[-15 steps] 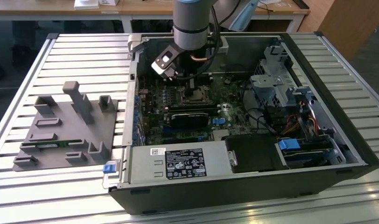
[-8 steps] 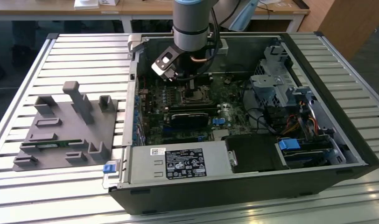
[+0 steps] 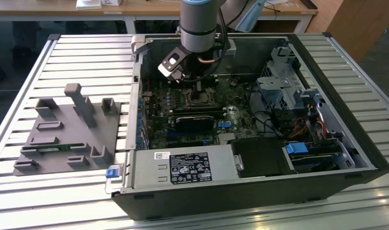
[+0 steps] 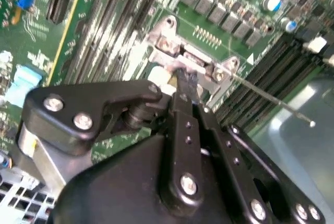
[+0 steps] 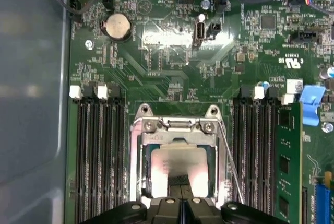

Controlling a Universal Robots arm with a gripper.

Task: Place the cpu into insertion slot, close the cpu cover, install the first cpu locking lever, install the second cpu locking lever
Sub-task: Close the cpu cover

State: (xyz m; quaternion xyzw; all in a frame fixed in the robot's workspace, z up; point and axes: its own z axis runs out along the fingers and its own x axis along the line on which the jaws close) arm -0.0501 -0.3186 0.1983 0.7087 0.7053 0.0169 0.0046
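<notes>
End effector (image 4: 185, 83) pinched closed, empty, tips at cpu cover (image 5: 138, 166) edge. Cover lies flat over cpu (image 5: 180, 158). Locking lever (image 4: 271, 98) angles free beside cover.

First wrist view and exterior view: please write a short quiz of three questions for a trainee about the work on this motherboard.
1. True or false: the cpu sits in the insertion slot, framed by the cpu cover.
2. What flanks the insertion slot on both sides? A) memory slots B) fans C) hard drives
3. Fill in: in the exterior view the gripper hangs inside the computer ____.
Key: 1 true; 2 A; 3 case.
</notes>
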